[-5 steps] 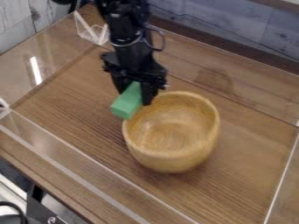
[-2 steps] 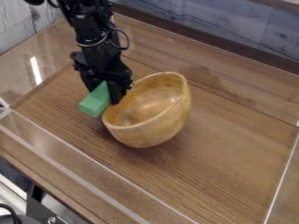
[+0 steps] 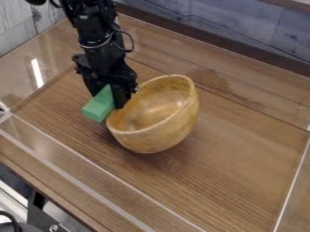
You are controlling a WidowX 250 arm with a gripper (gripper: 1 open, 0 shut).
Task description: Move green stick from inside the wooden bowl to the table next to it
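Note:
My gripper (image 3: pixel 109 93) points straight down at the left of the wooden bowl (image 3: pixel 155 116) and is shut on the green stick (image 3: pixel 98 107). The stick hangs tilted from the fingers, its lower end just above or on the table (image 3: pixel 230 172), outside the bowl's left rim. The bowl is tipped, its right rim lifted and its left rim pressed against the gripper and stick. The bowl's inside shows nothing in it.
Clear acrylic walls (image 3: pixel 72 154) run along the table's near and left edges, another along the right side (image 3: pixel 295 181). A grey stone-pattern wall stands behind. Bare wood lies to the right of the bowl and in front of it.
Since a second ago the gripper has carried the green stick to the left and slightly down, and the bowl slid left with it and tipped up. Nothing moved in the last half second.

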